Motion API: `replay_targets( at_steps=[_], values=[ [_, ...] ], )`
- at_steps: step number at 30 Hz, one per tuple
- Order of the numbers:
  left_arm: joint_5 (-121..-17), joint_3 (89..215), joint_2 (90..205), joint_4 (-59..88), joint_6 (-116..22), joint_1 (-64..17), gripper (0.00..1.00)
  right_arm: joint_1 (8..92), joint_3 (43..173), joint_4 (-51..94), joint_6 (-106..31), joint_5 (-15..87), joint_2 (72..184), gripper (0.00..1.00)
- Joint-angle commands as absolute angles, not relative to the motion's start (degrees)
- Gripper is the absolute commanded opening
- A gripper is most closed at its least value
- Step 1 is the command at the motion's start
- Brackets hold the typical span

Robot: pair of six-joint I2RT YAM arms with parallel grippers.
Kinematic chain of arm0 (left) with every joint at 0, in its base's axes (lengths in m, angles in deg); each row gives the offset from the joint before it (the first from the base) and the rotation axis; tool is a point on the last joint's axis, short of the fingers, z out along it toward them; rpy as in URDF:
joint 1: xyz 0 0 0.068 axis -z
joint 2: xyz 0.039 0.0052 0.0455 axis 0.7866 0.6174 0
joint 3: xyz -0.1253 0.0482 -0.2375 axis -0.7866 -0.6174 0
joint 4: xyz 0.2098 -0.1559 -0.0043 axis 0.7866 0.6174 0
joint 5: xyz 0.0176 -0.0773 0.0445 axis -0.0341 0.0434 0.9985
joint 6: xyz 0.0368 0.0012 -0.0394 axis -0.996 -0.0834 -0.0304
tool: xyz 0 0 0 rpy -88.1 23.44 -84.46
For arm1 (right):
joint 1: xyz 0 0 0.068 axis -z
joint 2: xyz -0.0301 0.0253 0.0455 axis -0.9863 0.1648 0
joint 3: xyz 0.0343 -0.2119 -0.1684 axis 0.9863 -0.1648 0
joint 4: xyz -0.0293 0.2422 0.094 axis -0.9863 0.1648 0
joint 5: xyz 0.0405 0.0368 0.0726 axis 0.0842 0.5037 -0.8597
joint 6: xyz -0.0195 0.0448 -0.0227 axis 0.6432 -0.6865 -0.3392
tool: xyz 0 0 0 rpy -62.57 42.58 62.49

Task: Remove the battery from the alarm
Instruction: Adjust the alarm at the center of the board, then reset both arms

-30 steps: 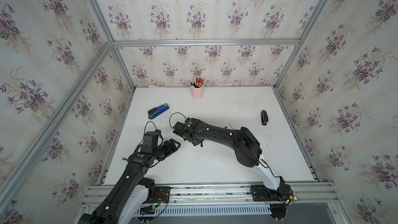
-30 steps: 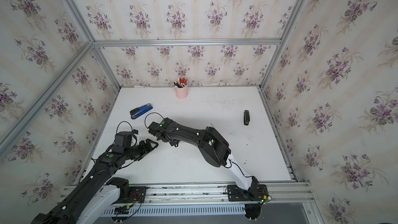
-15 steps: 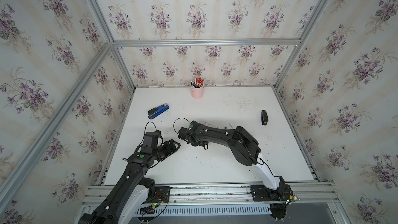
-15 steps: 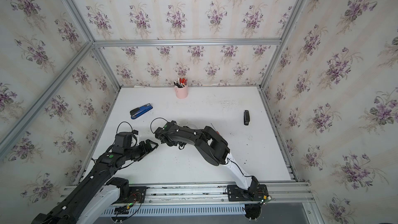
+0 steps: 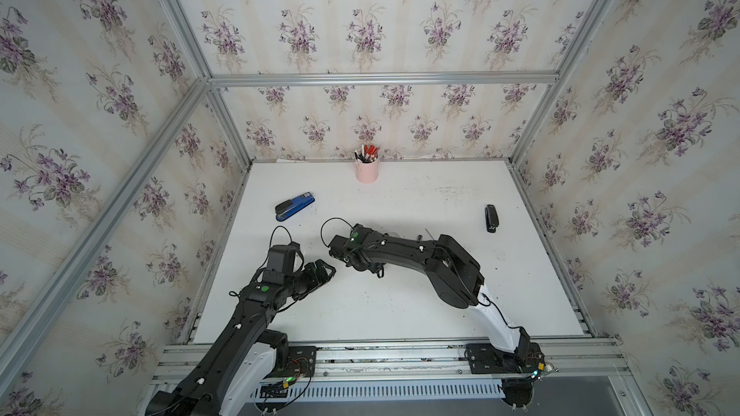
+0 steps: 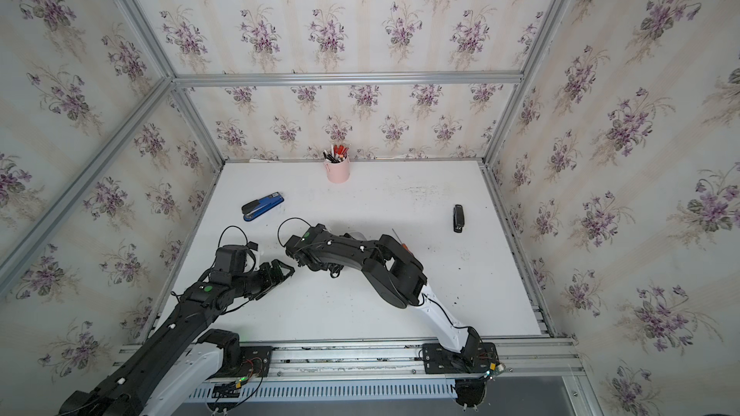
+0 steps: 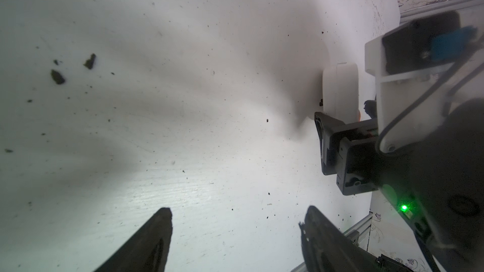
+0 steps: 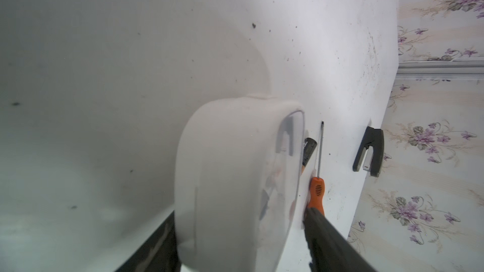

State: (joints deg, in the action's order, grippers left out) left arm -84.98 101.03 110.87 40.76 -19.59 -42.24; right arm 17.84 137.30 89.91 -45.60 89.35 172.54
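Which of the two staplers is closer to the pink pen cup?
The blue stapler, lying on the robot's left of the pink pen cup; the black stapler sits farther off, near the table's right edge.

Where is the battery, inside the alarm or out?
Out: the battery lies on the table beside the orange-handled screwdriver, to the right of the alarm.

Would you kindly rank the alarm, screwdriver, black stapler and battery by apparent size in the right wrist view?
1. alarm, nearest the camera.
2. screwdriver (longer) and black stapler (bulkier): too close to rank.
3. battery, partly hidden.
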Motion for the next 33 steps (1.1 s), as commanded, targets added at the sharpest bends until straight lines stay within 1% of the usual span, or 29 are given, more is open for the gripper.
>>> replay_targets(
  at_steps=[1,12,19,22,30,32,33],
  values=[
    [-84.48,100.87,110.95,41.02,-20.53,-42.29,0.82,17.72,137.69,88.61,-46.05,86.46,171.83,0.74],
    [-84.48,100.98,110.77,41.46,-20.60,-42.29,0.82,18.49,137.76,84.21,-47.05,76.12,171.05,0.77],
    [-84.39,102.65,111.40,42.08,-20.59,-42.29,0.82,21.67,135.05,79.29,-49.40,68.41,164.41,0.81],
    [-84.20,103.90,112.22,42.17,-20.59,-42.29,0.83,23.95,133.23,76.70,-50.25,64.45,160.55,0.81],
    [-83.25,106.97,114.15,42.10,-20.35,-42.29,0.83,32.39,123.53,67.19,-51.34,52.71,149.58,0.83],
    [-83.40,108.29,115.48,41.58,-20.40,-42.27,0.83,35.47,120.51,63.87,-51.52,48.69,146.67,0.85],
    [-83.72,109.23,116.34,41.02,-20.29,-42.24,0.83,37.54,118.66,61.58,-51.72,45.92,144.46,0.89]
  ],
)
